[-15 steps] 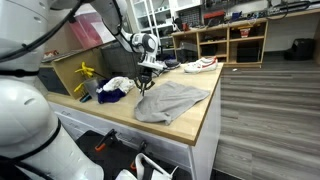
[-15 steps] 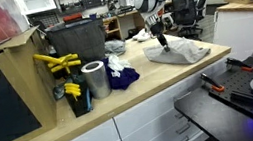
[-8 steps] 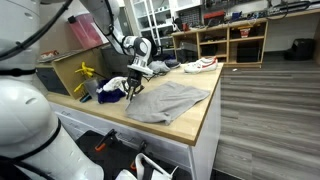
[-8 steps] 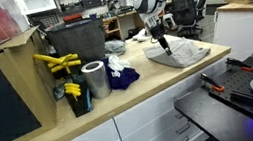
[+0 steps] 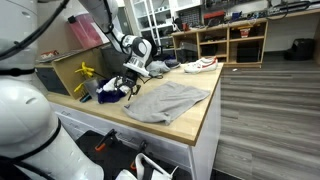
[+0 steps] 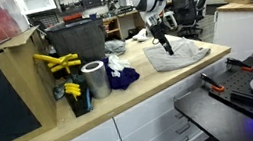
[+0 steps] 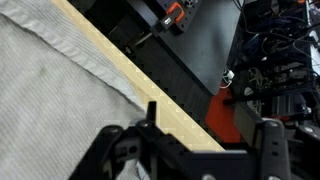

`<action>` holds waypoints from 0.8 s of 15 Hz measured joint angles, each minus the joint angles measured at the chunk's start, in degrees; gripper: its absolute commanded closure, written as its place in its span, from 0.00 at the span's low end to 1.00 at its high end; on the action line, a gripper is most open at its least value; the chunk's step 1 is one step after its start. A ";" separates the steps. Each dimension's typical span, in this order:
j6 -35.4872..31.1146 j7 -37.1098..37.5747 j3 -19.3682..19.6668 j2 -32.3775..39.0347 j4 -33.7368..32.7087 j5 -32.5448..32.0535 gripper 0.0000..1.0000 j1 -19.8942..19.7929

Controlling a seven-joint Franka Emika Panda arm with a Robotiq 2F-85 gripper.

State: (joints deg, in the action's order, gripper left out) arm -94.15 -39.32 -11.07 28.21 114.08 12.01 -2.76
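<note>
Landmark: silver can on the counter.

- Grey cloth: lies spread on the counter, well apart from the can, out at the counter's far end in this exterior view. It is mostly flat, with a few low folds. One side runs along the counter's front edge, which the wrist view shows as a pale wood strip beside the weave.
- Your hand: hangs just above the cloth, over the edge nearest the can, tilted well off straight down. In the wrist view the fingers stand wide apart with nothing between them. The hand is open and empty. The fingertips do not touch the fabric.
- Blue cloth: bunched up just beside the can, between it and the grey cloth.
- Yellow tools: stand in a holder on the can's other side, away from the grey cloth.
- Dark bin: behind the can, toward the back of the counter.
</note>
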 measured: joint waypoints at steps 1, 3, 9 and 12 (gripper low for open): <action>-0.01 0.01 0.40 -0.20 -0.44 0.02 0.00 -0.01; -0.23 0.00 1.68 -0.54 -1.81 -0.47 0.00 -0.10; -6.67 -0.62 6.41 -0.53 -7.13 -8.93 0.34 -0.82; -13.57 0.59 8.29 -0.03 -8.55 -10.84 0.58 -1.38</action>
State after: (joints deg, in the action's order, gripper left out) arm -107.72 -38.74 -2.78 28.18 105.53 1.17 -4.14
